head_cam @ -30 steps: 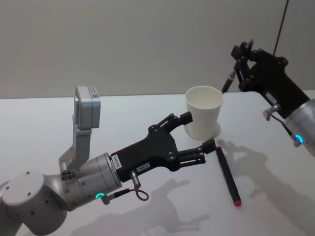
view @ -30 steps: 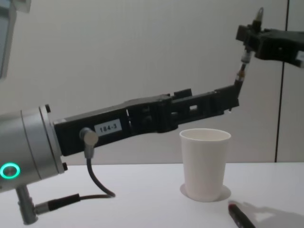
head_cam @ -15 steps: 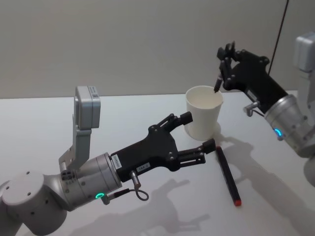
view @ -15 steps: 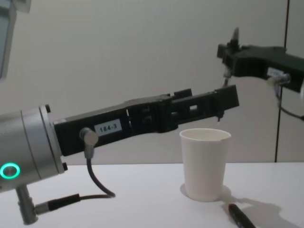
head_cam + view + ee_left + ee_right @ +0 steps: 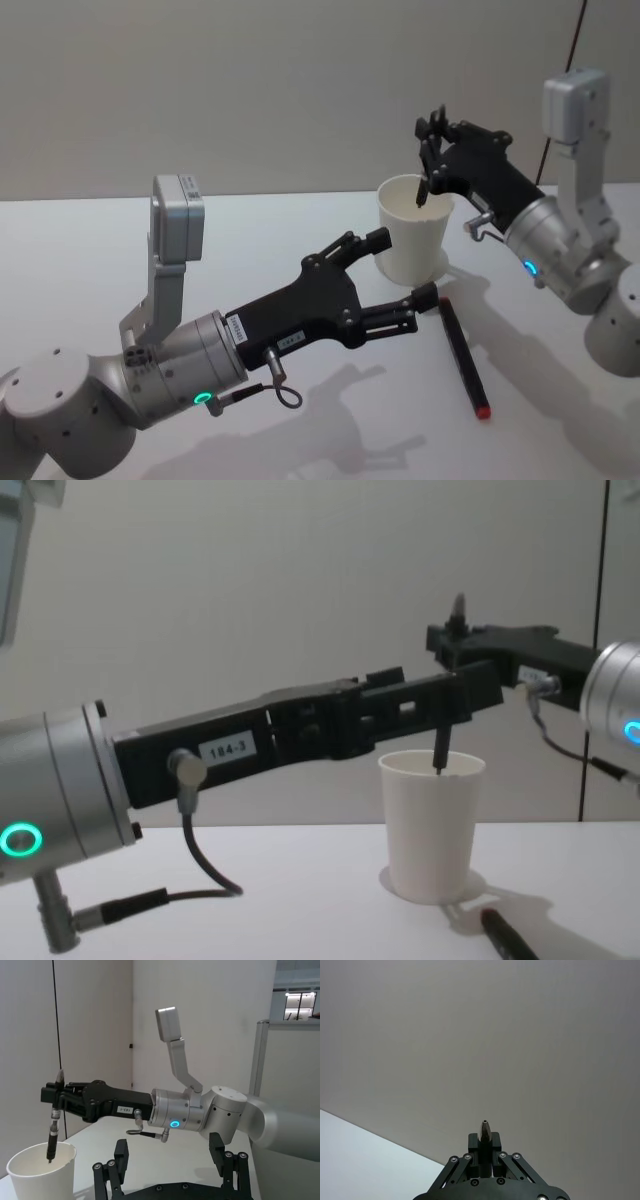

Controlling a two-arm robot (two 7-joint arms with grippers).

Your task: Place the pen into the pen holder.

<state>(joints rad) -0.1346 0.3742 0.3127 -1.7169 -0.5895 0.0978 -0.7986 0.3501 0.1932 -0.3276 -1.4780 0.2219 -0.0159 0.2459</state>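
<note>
Fingers of the right gripper (image 5: 430,148) clamp the pen (image 5: 423,190) upright, tip inside the pen holder (image 5: 415,240) near the table's (image 5: 250,230) far edge | left gripper (image 5: 402,267) spread wide beside it | red-tipped marker (image 5: 465,358) lies nearer.

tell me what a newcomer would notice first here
The right pincer holds a dark pen upright, its tip just inside the rim of the white paper cup. The left pincer hangs open just short of the cup, and a second pen with a red end lies on the table nearby.

Two pens (image 5: 423,188) (image 5: 463,357), one pen holder (image 5: 412,248)
</note>
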